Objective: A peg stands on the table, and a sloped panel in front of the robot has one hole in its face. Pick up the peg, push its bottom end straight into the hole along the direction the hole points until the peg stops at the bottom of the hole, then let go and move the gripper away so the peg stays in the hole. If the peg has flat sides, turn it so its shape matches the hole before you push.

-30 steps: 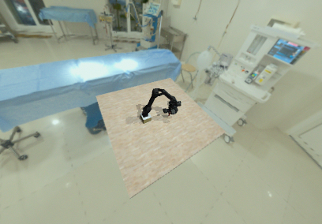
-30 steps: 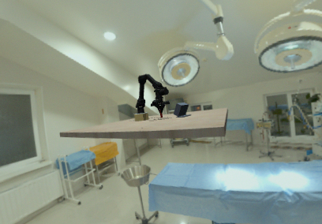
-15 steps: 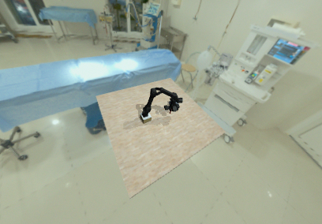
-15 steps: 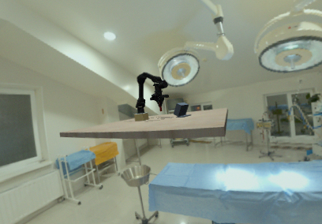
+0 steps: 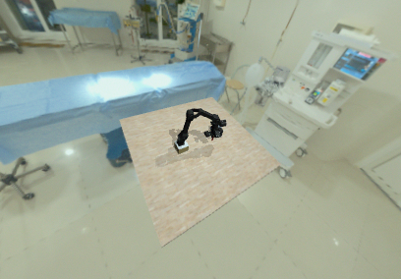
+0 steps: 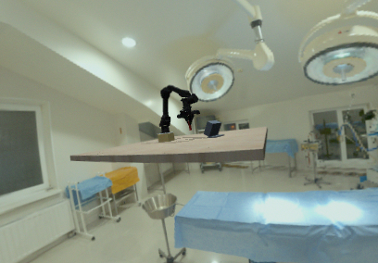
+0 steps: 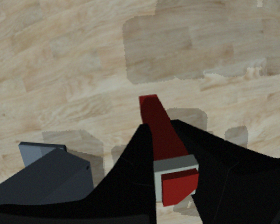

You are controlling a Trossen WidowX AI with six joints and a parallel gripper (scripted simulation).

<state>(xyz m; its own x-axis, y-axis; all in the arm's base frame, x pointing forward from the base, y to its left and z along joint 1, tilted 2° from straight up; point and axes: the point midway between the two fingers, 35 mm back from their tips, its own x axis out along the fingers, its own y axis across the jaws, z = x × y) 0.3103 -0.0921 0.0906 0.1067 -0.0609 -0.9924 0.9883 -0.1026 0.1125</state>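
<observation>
Your gripper (image 7: pixel 165 183) clamps the red peg (image 7: pixel 165 145) above the wooden table (image 7: pixel 58 63), near the dark sloped panel (image 7: pixel 44 172).

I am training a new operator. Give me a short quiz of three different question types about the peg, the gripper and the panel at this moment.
1. True or false: the gripper is shut on the red peg.
2. In the exterior view, the peg is: A) standing on the table, B) held above it, C) in the hole.
3. Fill in: in the exterior view the sloped panel is coloured ____.

Key: 1 true; 2 B; 3 blue.
</observation>
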